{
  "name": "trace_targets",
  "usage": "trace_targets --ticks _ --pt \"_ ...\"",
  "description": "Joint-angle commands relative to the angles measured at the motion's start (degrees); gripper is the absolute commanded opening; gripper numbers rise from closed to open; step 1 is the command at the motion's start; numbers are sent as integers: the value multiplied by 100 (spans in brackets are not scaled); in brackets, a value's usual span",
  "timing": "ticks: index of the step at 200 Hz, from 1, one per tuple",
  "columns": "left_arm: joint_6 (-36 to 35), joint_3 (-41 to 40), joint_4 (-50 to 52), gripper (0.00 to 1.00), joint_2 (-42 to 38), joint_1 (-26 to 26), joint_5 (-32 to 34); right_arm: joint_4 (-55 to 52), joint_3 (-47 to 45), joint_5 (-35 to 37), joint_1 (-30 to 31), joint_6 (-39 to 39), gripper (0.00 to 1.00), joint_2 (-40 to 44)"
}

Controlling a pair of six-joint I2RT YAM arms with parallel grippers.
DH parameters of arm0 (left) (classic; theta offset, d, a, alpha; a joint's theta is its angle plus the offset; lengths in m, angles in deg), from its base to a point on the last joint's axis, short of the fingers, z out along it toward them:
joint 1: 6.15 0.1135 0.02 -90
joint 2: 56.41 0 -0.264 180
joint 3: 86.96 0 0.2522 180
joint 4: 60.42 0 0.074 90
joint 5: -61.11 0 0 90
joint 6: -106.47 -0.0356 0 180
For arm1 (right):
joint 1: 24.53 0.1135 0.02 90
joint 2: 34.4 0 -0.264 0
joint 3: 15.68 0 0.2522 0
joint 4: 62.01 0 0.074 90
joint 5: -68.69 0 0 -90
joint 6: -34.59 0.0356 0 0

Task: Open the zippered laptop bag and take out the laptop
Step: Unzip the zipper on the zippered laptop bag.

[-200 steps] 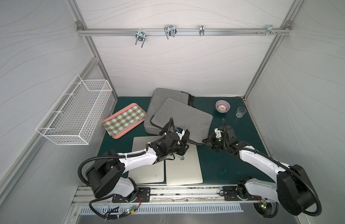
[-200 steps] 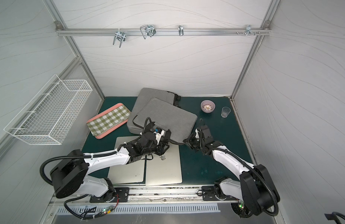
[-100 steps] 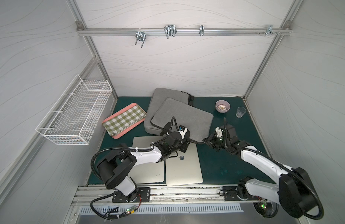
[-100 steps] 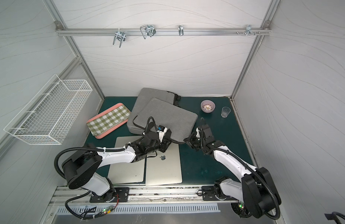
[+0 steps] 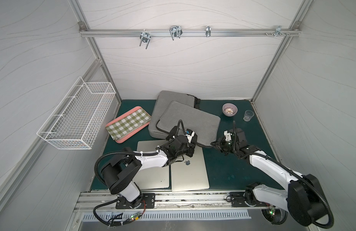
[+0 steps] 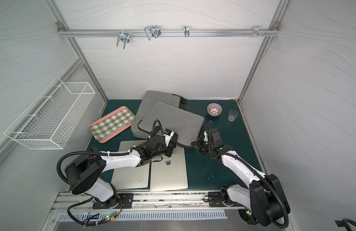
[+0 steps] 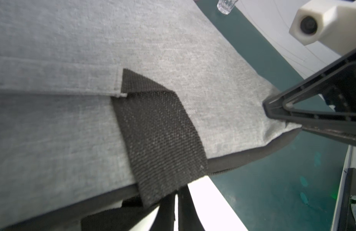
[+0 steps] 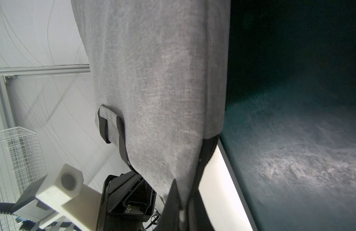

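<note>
Prep: my right tool [image 5: 214, 144] pinches the grey fabric laptop bag [image 5: 193, 120], left tool [image 7: 176, 198] clenched beside its black strap [image 7: 159, 130]; zipper pull next.

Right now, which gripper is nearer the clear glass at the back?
Right. The right gripper, jaws pinching the laptop bag at its near corner, sits robot-side of the glass. The left gripper, on the bag's strap, is farther along that edge, away from the glass.
</note>
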Motion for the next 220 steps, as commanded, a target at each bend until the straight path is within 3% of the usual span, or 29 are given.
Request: trace_targets --ticks 1,50,84,220 --pt "-195 44 17 3 -175 20 -63 258 7 -89 -65 9 0 256" --pt "-248 91 525 0 -227 20 37 258 -23 -82 -133 -16 0 287" --pt "-374 309 1496 0 -412 175 354 61 -14 22 -180 -197 0 366" --pt "-1124 1021 3688 0 -1277 1869 570 -813 239 233 -484 -1539 0 281"
